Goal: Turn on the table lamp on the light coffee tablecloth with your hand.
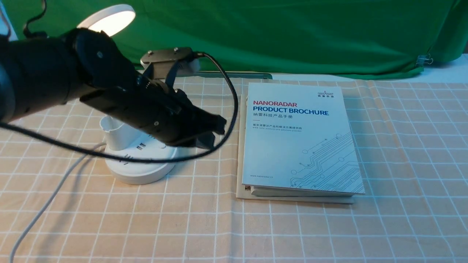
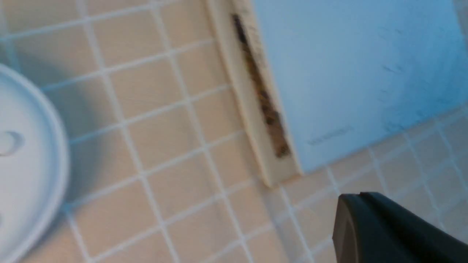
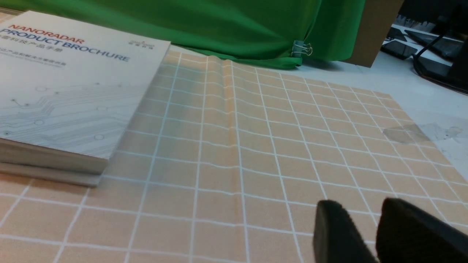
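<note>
The white table lamp stands at the left on the light coffee tablecloth. Its disc head glows brightly, and its round base with sockets and a pen cup lies partly behind my left arm. My left gripper, the hand, hovers just past the base's right side, fingers pressed together and holding nothing. In the left wrist view the gripper hangs over bare cloth, with the base's rim off to one side. My right gripper is held well above the cloth, a narrow gap between its fingers.
A stack of booklets topped by a Nanoradar brochure lies right of the lamp. The lamp's white cord trails toward the front left. Green backdrop cloth hangs behind, held by a clip. A black cable loops off my left wrist.
</note>
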Robot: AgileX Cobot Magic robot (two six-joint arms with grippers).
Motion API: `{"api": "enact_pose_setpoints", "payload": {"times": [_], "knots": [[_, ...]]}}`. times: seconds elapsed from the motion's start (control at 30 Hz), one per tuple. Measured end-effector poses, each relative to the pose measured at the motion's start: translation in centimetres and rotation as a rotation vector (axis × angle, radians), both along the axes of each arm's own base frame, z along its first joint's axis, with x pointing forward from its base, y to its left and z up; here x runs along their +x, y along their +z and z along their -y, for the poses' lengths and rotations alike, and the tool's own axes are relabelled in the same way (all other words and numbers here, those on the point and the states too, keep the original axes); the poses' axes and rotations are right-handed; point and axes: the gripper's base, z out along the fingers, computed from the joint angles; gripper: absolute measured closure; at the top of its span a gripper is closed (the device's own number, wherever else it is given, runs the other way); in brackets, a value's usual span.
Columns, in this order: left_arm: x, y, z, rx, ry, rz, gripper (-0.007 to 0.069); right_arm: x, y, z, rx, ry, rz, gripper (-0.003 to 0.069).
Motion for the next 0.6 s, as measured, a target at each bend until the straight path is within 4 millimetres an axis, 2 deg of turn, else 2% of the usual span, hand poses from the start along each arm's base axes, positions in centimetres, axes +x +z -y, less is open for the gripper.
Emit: {"api": "enact_pose_setpoints", "payload": {"times": [0.1, 0.17, 0.2, 0.23, 0.4, 0.6], "knots": [[-3.7, 1.3, 0.2, -0.046, -0.076, 0.075, 0.0624, 0.0, 0.0, 0.0, 0.0, 0.0, 0.0, 0.0418], [-6.3, 3.0, -0.3, -0.086, -0.091, 0.17, 0.0624, 0.0, 0.0, 0.0, 0.0, 0.0, 0.0, 0.0418], [-6.5, 3.2, -0.4, -0.089, -0.091, 0.179, 0.0624, 0.0, 0.0, 0.0, 0.0, 0.0, 0.0, 0.0418], [-8.2, 4.3, -1.0, -0.118, -0.088, 0.247, 0.0624, 0.0, 0.0, 0.0, 0.0, 0.0, 0.0, 0.0418], [-11.3, 6.4, -3.1, -0.177, -0.055, 0.393, 0.0624, 0.0, 0.0, 0.0, -0.001, 0.0, 0.0, 0.0418], [-13.3, 7.8, -4.6, -0.188, -0.06, 0.491, 0.0624, 0.0, 0.0, 0.0, -0.001, 0.0, 0.0, 0.0418]]}}
